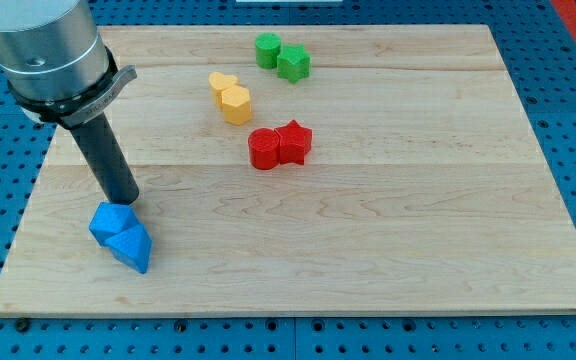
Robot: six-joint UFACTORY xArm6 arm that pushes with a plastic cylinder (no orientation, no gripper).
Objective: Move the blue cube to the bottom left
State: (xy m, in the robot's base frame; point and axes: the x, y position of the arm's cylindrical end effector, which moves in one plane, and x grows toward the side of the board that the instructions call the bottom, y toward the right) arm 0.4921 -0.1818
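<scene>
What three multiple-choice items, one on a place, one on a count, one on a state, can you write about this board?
1. Where do the blue blocks lie?
A. view's top right
B. view's bottom left
C. centre

2. How many red blocks are there?
A. one
B. two
C. four

3. How do the two yellow blocks stand?
A. touching
B. far apart
C. stacked

Answers: 1 B, they sit near the wooden board's lower left corner, just below my tip. 2 B, a pair shows. 3 A, no gap shows between them.

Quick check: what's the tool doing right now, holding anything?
My tip: a bare rod, holding nothing, touching or nearly touching the top of the two blue blocks.
</scene>
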